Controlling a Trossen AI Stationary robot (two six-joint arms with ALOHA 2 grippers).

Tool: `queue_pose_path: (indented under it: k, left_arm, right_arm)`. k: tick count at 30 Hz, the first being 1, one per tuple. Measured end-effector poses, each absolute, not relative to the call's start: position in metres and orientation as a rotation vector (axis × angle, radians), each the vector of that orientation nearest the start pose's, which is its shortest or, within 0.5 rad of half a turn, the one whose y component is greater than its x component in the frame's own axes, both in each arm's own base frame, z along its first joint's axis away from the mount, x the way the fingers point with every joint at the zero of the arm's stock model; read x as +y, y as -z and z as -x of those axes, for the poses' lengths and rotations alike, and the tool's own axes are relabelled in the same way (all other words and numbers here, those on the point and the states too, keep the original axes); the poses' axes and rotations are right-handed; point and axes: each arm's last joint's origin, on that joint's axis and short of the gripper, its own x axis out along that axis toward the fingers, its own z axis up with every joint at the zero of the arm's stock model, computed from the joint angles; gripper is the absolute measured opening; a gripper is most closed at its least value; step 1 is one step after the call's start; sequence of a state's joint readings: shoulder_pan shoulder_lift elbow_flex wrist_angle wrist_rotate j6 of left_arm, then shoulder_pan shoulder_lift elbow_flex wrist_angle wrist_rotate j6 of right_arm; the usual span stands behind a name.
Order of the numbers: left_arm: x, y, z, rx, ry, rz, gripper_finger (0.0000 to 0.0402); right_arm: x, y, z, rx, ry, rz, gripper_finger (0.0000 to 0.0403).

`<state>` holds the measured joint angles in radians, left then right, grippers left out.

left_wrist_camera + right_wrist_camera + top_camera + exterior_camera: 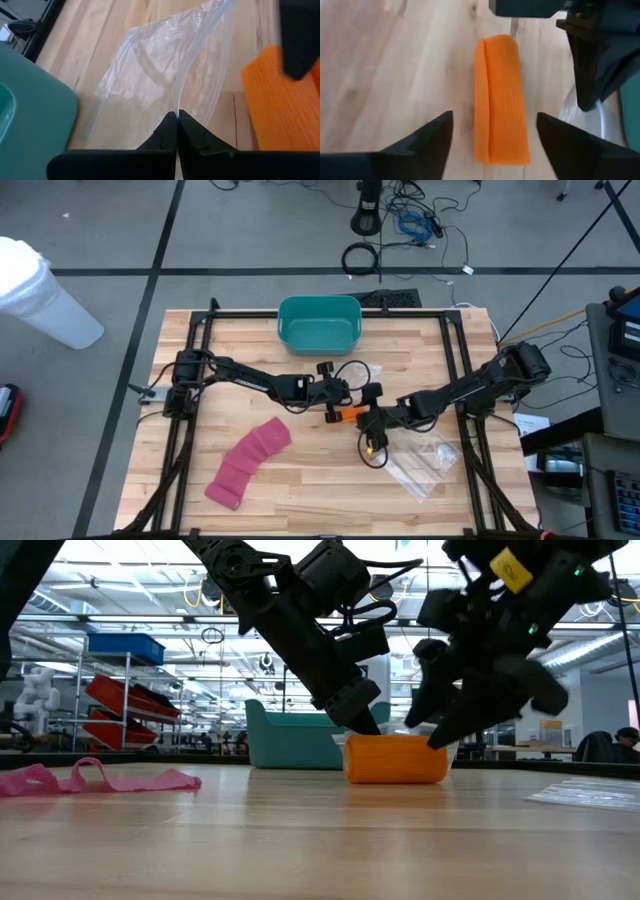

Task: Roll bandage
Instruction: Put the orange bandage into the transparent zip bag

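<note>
Right wrist view: the right gripper (490,137), fingers spread, frames a ribbed orange bandage roll (502,100) on pale wood table (395,75). Left gripper (177,131) clenched on the edge of crinkled clear plastic bag (160,65).

high: overhead, straight down, whole surface (300,470) | low: surface height, level toward room | left wrist: close, down past own fingers (172,132) | right wrist: close, down | shared: orange roll (501,100), seen in all four
</note>
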<state>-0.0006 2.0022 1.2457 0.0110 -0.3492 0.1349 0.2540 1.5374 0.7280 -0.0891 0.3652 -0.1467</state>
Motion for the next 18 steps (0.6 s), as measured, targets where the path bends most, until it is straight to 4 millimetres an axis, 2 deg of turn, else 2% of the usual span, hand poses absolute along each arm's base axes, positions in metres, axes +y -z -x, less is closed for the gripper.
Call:
queue_pose_path:
  k: [4, 7, 11, 18]
  left_arm:
    - [0.01, -0.154, -0.419, 0.768, -0.282, -0.259, 0.0001]
    - [0.01, -0.154, -0.419, 0.768, -0.283, -0.257, 0.0001]
    - [0.01, -0.154, -0.419, 0.765, -0.289, -0.242, 0.0001]
    - [0.011, -0.154, -0.419, 0.759, -0.293, -0.235, 0.0001]
  right_arm:
    - [0.054, -0.15, -0.283, 0.862, 0.057, 0.418, 0.0322]
    - [0.048, -0.144, -0.286, 0.881, 0.054, 0.385, 0.0326]
    - [0.042, -0.136, -0.289, 0.91, 0.065, 0.32, 0.0296]
    - [0.036, -0.134, -0.293, 0.892, 0.032, 0.23, 0.0203]
